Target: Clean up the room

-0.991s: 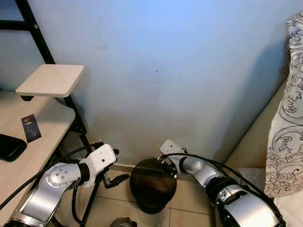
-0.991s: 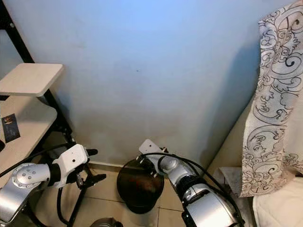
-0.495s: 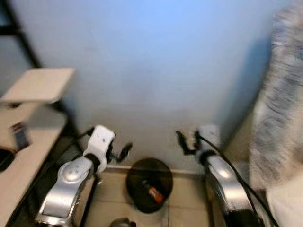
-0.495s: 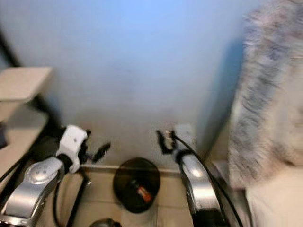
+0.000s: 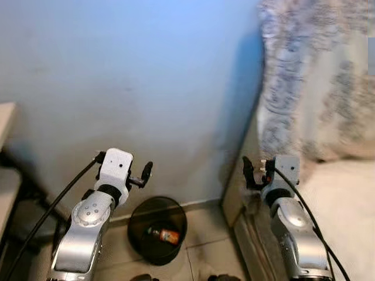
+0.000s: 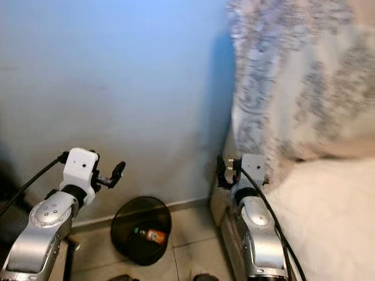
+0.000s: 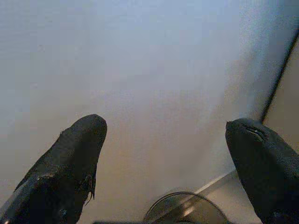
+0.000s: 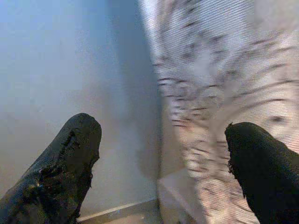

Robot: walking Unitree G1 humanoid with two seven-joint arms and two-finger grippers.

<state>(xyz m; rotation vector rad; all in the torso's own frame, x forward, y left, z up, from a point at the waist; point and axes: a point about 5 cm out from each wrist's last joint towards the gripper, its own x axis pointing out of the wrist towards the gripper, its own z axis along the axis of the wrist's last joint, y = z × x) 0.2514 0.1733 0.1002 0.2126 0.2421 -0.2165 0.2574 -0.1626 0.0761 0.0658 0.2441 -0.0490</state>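
- Against the foot of the pale blue wall (image 5: 146,76), a round black trash bin (image 5: 157,228) stands on the tiled floor (image 5: 202,249); all positions below are given relative to this bin.
- Inside the bin, a small item with an orange and red label (image 5: 165,235) lies on the bottom, tilted on its side. Its exact type cannot be determined.
- Above the bin and toward the robot's left, the left gripper (image 5: 143,175) is raised in front of the wall. Its two black fingers (image 7: 70,163) are spread wide apart with nothing between them. In the left wrist view, the bin's rim (image 7: 184,210) appears below the fingers and the wall lies behind them.
- Above the bin and toward the robot's right, well apart from it, the right gripper (image 5: 253,172) is raised at about the same height as the left one. Its fingers (image 8: 60,172) are likewise spread wide and carry nothing.
- On the right side of the bin, past the wall corner, a bed (image 5: 345,211) with a light cover stands with its edge near the bin. The right arm is in front of this edge.
- Above the bed, a white fabric with a grey scroll pattern (image 5: 304,82) hangs down beside the wall; it appears blurred. The right wrist view faces this fabric (image 8: 210,84) and the wall corner.
- On the left side of the bin, well apart, the edge of a light wooden desk (image 5: 6,187) is partly in view.
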